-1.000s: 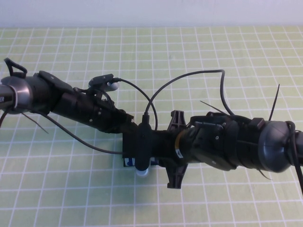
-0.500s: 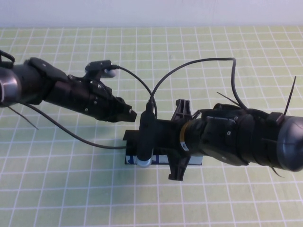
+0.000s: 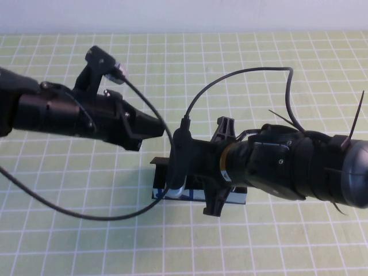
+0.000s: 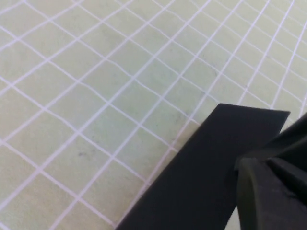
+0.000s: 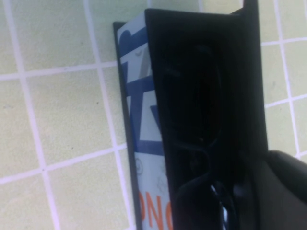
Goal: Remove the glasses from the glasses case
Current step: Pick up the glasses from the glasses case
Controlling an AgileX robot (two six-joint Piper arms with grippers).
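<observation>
I see my left gripper (image 3: 154, 127) raised just left of the glasses case (image 3: 198, 194); my right gripper (image 3: 192, 172) reaches in over it, fingers closed.

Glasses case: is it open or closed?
Open. The right wrist view looks into the glasses case, its black inside showing beside its light blue side, with the glasses inside.

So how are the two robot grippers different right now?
The left gripper hangs up in the air beside the glasses case. The right gripper is down at the open case. The left gripper points in from the robot's left, and the right gripper points in from its right. Both are black.
</observation>
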